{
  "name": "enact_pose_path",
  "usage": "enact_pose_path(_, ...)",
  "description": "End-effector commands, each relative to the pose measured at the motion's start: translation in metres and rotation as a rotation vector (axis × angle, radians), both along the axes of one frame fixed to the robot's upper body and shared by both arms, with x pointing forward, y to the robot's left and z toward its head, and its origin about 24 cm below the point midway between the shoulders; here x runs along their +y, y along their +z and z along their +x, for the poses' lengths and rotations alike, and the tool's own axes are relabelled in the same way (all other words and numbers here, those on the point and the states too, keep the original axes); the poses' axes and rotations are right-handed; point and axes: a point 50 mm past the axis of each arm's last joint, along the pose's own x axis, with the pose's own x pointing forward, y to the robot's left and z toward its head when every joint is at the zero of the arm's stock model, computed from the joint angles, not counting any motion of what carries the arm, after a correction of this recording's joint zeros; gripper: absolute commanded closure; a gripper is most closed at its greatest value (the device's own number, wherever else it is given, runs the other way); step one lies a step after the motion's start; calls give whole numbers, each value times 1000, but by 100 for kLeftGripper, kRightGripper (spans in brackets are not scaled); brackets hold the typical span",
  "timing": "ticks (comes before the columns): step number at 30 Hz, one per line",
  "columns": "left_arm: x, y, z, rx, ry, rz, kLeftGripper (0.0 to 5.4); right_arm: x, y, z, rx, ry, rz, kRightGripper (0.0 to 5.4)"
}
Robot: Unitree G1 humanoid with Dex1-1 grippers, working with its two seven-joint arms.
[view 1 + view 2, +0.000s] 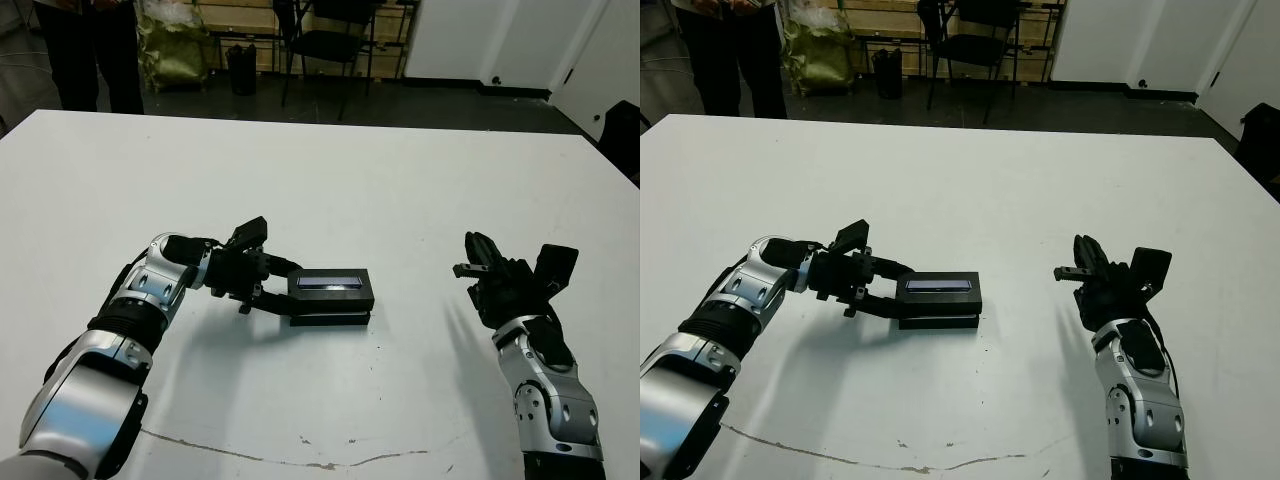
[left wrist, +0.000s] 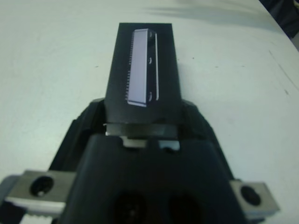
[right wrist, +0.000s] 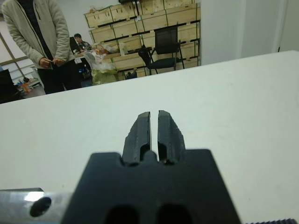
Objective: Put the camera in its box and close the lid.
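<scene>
The lid [image 1: 332,282], a flat black cover with a long bluish-grey strip, lies on top of the box [image 1: 330,319], whose black edge shows just beneath it. My left gripper [image 1: 278,287] is shut on the lid's left end. In the left wrist view its fingers [image 2: 88,117] flank the lid [image 2: 142,70]. The camera is hidden from view. My right gripper [image 1: 475,250] hovers over bare table well to the right of the box. It is shut and holds nothing, its fingers [image 3: 140,128] nearly touching.
The white table [image 1: 400,170] stretches wide around the box. A thin crack line [image 1: 300,455] runs near its front edge. Beyond the far edge stand a person [image 1: 90,50], a green bag [image 1: 175,45] and a black chair [image 1: 335,40].
</scene>
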Motion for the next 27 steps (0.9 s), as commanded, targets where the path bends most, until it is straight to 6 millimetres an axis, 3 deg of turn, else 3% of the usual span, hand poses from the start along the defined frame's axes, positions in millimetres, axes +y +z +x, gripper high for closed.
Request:
enact_pose_path(1, 8, 0, -1, 3, -14, 62, 283, -4, -7, -2, 38, -11, 15, 540)
enact_pose_path(11, 17, 2, -4, 14, -8, 83, 283, -4, -9, -2, 36, -18, 5, 540)
enact_pose_path(27, 15, -4, -6, 17, -4, 105, 283, -2, -5, -5, 33, -20, -15, 540)
